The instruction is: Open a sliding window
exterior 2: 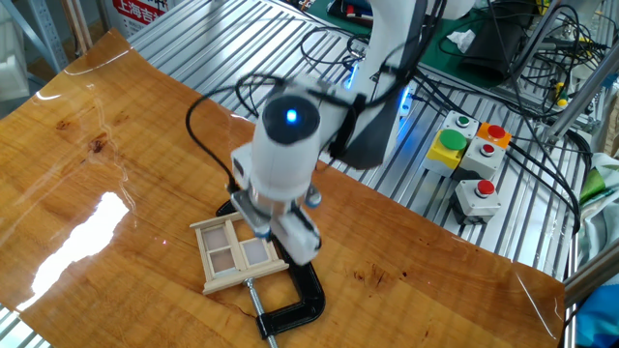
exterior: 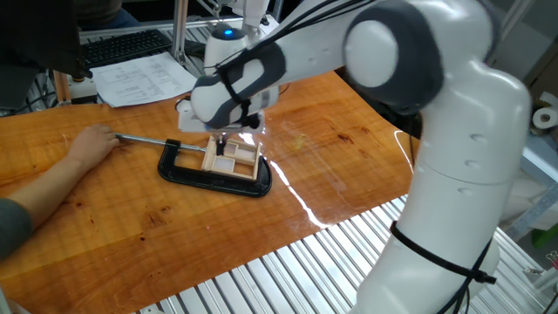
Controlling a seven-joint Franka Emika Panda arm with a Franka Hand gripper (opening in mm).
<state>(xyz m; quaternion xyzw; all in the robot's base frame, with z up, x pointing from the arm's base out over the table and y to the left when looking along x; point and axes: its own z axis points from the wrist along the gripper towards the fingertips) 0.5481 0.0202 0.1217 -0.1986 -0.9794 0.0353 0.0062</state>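
The sliding window (exterior: 232, 160) is a small pale wooden frame with thin bars, lying flat on the table and held in a black C-clamp (exterior: 196, 175). In the other fixed view the window (exterior 2: 235, 253) shows several panes, with the clamp (exterior 2: 303, 300) at its near side. My gripper (exterior: 223, 142) hangs just above the window's left part, fingers pointing down and close together, holding nothing. In the other fixed view the gripper (exterior 2: 287, 232) is motion-blurred over the window's right edge.
A person's hand (exterior: 90, 143) rests on the table by the clamp's steel rod (exterior: 144, 139). Papers (exterior: 139, 80) and a keyboard (exterior: 122, 45) lie at the back. A button box (exterior 2: 468, 155) and cables sit beyond the table edge.
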